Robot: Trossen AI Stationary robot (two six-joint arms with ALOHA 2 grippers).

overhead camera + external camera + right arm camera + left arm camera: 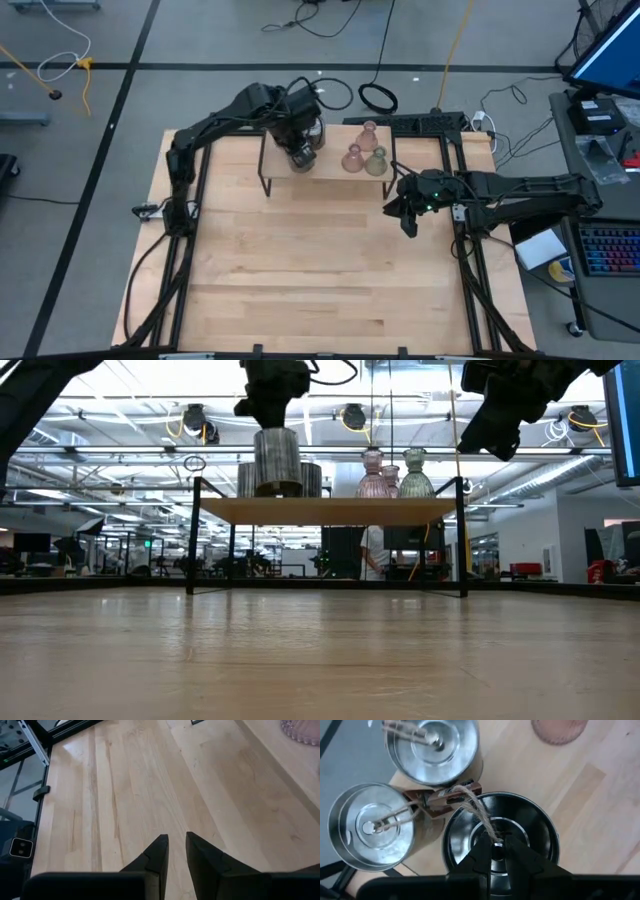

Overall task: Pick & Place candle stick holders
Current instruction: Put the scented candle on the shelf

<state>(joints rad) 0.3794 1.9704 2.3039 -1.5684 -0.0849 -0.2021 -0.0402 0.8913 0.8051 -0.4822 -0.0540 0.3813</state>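
Three shiny silver round holders stand close together on a small raised wooden shelf (330, 175) at the table's far side. My left gripper (497, 851) reaches down into the nearest silver holder (500, 835), shut on its middle. The other two silver holders (432, 745) (370, 825) stand beside it, tied with twine and a brown tag (440, 800). Two pinkish glass holders (370, 130) (353, 158) and an olive-green one (376, 163) stand on the shelf's right half. My right gripper (177, 842) hovers over bare table to the right of the shelf, fingers nearly together, empty. My left gripper pinches the small central post (497, 849) inside the silver holder's cup between its two fingers. The fingers come from above, pointing down into the cup. The holder (278, 460) stays upright under the gripper; whether its base rests on the shelf or is just clear, I cannot tell.
The shelf stands on thin black legs (190, 535) with open room beneath it. The wide wooden table (320, 270) stretches toward the near edge. Black frame rails (470, 270) run along both table sides. Cables and desks lie beyond the table.
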